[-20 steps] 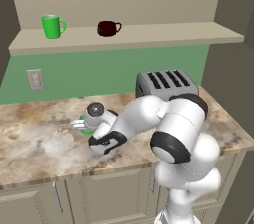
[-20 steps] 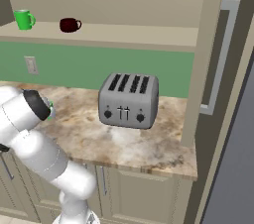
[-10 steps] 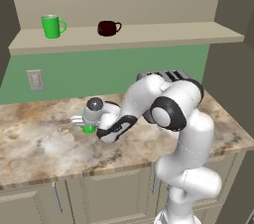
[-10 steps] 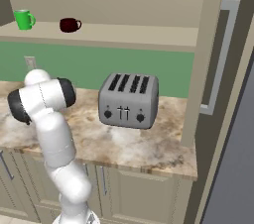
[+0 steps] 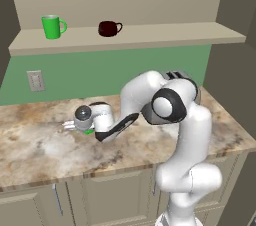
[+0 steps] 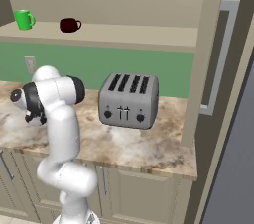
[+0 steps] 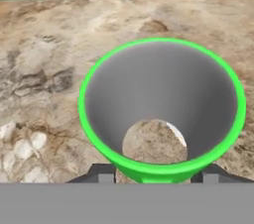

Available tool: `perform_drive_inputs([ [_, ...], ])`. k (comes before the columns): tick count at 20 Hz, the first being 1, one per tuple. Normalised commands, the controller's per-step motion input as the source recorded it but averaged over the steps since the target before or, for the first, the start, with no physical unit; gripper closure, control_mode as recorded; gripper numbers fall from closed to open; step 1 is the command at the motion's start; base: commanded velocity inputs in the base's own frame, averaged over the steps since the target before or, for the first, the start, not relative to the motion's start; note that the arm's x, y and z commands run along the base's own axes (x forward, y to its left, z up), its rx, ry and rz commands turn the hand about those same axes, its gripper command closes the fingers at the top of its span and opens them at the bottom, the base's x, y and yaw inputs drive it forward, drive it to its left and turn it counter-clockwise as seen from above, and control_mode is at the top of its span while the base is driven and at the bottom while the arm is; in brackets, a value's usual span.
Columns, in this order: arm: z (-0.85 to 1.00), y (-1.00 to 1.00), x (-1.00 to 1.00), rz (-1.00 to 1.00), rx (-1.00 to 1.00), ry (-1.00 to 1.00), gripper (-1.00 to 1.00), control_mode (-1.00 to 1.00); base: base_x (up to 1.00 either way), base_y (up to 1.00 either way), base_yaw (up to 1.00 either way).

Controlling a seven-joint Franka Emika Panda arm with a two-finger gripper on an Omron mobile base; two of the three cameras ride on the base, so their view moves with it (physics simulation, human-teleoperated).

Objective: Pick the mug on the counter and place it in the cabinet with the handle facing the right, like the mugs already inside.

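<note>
Green mug (grey inside) between fingertips of gripper; contact unclear, grip undecided; on counter.

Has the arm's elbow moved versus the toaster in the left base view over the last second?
Yes. It swung up and back: the elbow now covers most of the toaster; earlier it sat low in front.

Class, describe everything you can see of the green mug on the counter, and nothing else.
The mug is bright green outside and on its rim, with a smooth pale grey inside. In the hand view you look straight down its mouth. It stands upright on the marbled counter. The pincer sits at its near wall, one fingertip at each side. Its handle cannot be seen.
</note>
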Motion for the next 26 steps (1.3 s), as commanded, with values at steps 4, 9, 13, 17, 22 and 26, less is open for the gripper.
perform_drive_inputs([
  [4, -0.04, 0.08, 0.00, 0.00, -0.13, -0.01, 1.00, -1.00, 0.00, 0.00, 0.00],
  [9, 0.00, 0.00, -0.13, 0.01, -0.10, -0.07, 1.00, -1.00, 0.00, 0.00, 0.00],
  [13, 0.12, -0.11, -0.21, 0.03, 0.00, -0.09, 1.00, -1.00, 0.00, 0.00, 0.00],
  [17, 0.38, -0.27, -0.32, 0.06, 0.02, -0.11, 1.00, -1.00, 0.00, 0.00, 0.00],
  [22, 0.48, -0.28, -0.37, 0.03, 0.03, -0.10, 1.00, -1.00, 0.00, 0.00, 0.00],
  [26, 0.54, -0.20, -0.21, 0.00, 0.04, -0.06, 1.00, -1.00, 0.00, 0.00, 0.00],
])
